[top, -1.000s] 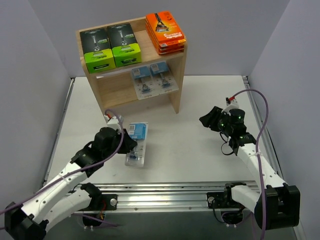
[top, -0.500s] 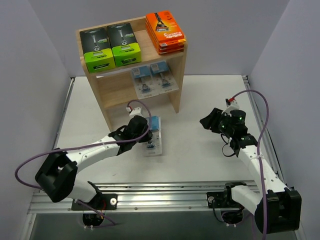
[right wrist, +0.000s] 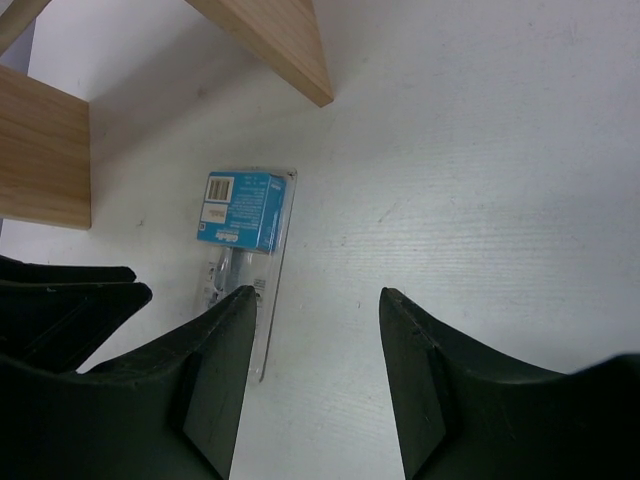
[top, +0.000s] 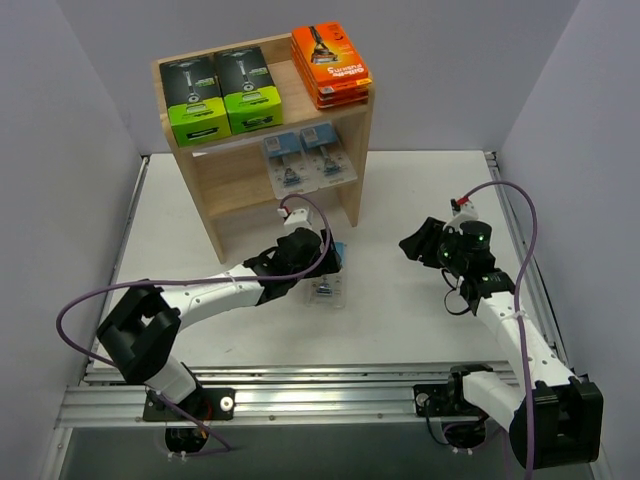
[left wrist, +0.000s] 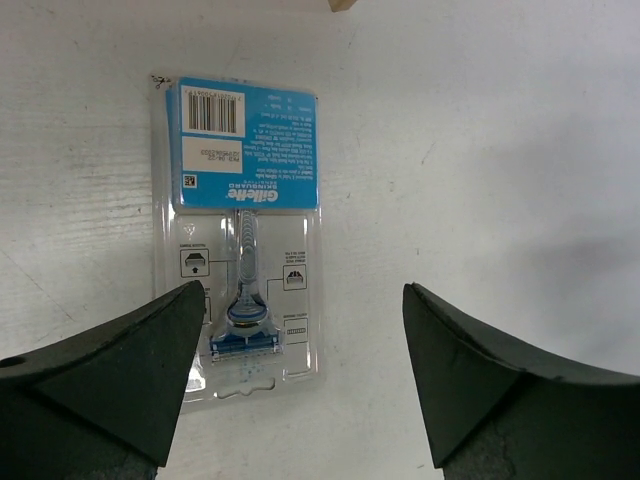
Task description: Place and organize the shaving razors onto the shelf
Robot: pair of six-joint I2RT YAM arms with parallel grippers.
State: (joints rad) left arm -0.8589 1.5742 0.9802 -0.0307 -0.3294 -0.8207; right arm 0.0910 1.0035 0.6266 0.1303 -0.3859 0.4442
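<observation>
A clear blister pack with a blue card [left wrist: 245,170] lies flat on the table, in front of the shelf's right end [top: 331,283]. My left gripper [left wrist: 305,290] hovers over it, open, its left finger above the pack's lower corner and nothing between the fingers. From above, the left gripper [top: 325,262] reaches out to mid-table. The wooden shelf [top: 362,170] carries two black-and-green boxes [top: 222,92] and a stack of orange boxes [top: 331,64] on top, and two blister packs [top: 307,160] on the middle tier. My right gripper [top: 413,241] is open and empty, to the right of the loose pack [right wrist: 240,214].
The shelf's wooden foot [right wrist: 270,40] shows at the top of the right wrist view. Purple cables loop off both arms [top: 520,230]. A metal rail [top: 330,385] runs along the near table edge. Grey walls close in the sides.
My left arm swept the blister pack rightward across the table toward the shelf's right end, then opened its jaws and let it go. The right arm hardly moved.
</observation>
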